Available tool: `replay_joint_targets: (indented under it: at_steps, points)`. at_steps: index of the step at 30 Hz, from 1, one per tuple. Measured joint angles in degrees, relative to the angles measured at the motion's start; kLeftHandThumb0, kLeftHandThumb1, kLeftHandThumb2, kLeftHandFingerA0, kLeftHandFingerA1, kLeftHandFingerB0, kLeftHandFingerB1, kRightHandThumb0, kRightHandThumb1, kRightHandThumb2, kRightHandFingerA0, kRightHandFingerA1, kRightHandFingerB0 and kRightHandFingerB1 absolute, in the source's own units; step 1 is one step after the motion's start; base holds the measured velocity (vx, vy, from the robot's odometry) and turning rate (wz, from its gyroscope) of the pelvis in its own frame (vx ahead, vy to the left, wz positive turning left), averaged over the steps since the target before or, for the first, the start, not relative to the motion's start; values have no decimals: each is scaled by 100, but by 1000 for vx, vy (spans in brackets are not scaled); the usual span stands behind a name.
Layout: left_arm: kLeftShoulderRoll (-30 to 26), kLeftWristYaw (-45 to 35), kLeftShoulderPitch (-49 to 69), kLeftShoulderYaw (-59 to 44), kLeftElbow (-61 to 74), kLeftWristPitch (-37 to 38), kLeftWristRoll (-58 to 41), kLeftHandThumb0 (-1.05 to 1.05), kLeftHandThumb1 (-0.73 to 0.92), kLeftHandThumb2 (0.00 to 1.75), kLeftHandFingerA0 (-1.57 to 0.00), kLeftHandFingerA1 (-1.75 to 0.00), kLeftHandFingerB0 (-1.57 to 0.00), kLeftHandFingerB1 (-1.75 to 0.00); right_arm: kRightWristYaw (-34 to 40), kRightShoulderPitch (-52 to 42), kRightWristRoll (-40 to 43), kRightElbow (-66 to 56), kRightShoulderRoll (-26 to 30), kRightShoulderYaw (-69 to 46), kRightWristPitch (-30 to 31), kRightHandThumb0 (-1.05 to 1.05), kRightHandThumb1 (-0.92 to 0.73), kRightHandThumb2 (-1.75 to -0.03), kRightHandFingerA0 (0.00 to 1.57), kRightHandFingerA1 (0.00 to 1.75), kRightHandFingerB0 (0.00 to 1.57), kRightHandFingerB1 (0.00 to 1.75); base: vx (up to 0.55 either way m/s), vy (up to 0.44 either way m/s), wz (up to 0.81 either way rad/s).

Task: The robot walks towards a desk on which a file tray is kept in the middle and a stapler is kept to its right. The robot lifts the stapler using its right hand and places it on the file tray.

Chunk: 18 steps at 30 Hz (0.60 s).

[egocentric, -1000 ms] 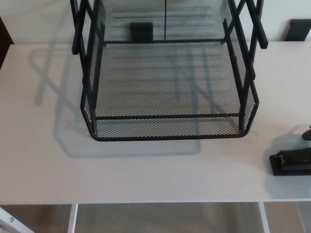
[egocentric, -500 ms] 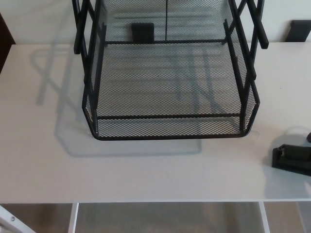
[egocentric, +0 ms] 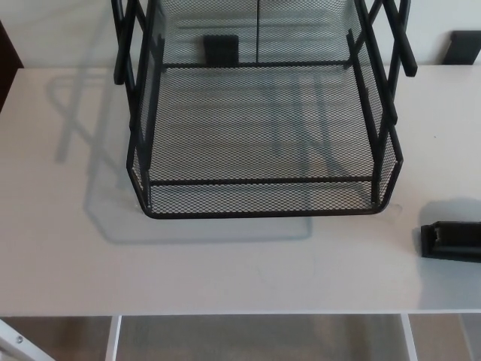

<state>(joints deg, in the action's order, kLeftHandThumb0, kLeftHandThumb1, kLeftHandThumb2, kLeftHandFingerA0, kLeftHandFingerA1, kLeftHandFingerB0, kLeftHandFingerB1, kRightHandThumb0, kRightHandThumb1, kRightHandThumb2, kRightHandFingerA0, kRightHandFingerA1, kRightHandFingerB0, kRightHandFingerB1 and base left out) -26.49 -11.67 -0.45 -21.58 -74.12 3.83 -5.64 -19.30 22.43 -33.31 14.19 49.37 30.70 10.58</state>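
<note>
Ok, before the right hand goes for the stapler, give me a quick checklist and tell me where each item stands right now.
1. Stapler fully in view: not ok. Only its left end shows, cut off by the picture's right edge.
2. Stapler resting on the desk, apart from the file tray: ok.
3. Room in the file tray: ok. Nothing shows on the front part of its mesh floor.
4. Path from stapler to tray: ok. Only bare desk lies between them.
5. Right hand placed for the grasp: cannot tell, it is not in view.
6. Left hand out of the way: cannot tell, it is not in view.
</note>
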Motion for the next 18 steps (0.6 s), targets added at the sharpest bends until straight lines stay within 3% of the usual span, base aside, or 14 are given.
replay_joint_targets:
  at_steps: [10, 11, 12, 13, 14, 15, 16, 17, 18]
  points:
    - [7, 0, 6, 38, -1, 0, 1, -94, 62, 129, -44, -85, -5, -60, 862, -289, -6, 51, -38, -114, -260, -18, -52, -100, 118, 136, 96, 122, 0, 0, 0]
    - [7, -1, 7, 41, -1, 0, 1, -94, 62, 128, -44, -85, -5, -62, 948, -330, -6, 56, -40, -141, -292, -14, -63, -84, 88, 175, 73, 153, 0, 0, 0]
    - [8, -1, 9, 44, -1, 0, 1, -95, 62, 128, -45, -86, -6, -65, 1042, -381, -5, 57, -45, -174, -322, -17, -49, -100, 118, 134, 98, 122, 0, 0, 0]
    - [8, -2, 11, 46, -1, 0, 1, -96, 63, 130, -48, -87, -8, -67, 1090, -408, -5, 57, -49, -194, -341, -17, -50, -99, 117, 135, 97, 122, 0, 0, 0]
    - [8, -5, 14, 52, -1, 0, 1, -93, 64, 131, -50, -87, -9, -67, 1203, -463, -5, 58, -55, -233, -385, -13, -64, -75, 84, 175, 71, 155, 0, 0, 0]
    - [7, -7, 17, 57, -1, 0, 1, -93, 64, 131, -50, -87, -9, -67, 1270, -488, -3, 57, -57, -264, -410, -13, -64, -75, 84, 175, 71, 155, 0, 0, 0]
    - [7, -9, 18, 64, 0, 0, 1, -94, 65, 131, -41, -83, -4, -59, 1348, -520, 1, 57, -59, -312, -450, -16, -52, -99, 117, 136, 93, 120, 0, 0, 0]
    - [7, -14, 21, 71, 0, 0, 2, -94, 65, 131, -41, -83, -4, -59, 1419, -562, 2, 57, -62, -367, -499, -16, -52, -99, 117, 136, 93, 120, 0, 0, 0]
    - [7, -17, 27, 76, 0, 0, 1, -91, 65, 130, -41, -83, -4, -59, 1484, -606, 3, 57, -65, -416, -542, -13, -67, -82, 87, 173, 70, 149, 0, 0, 0]
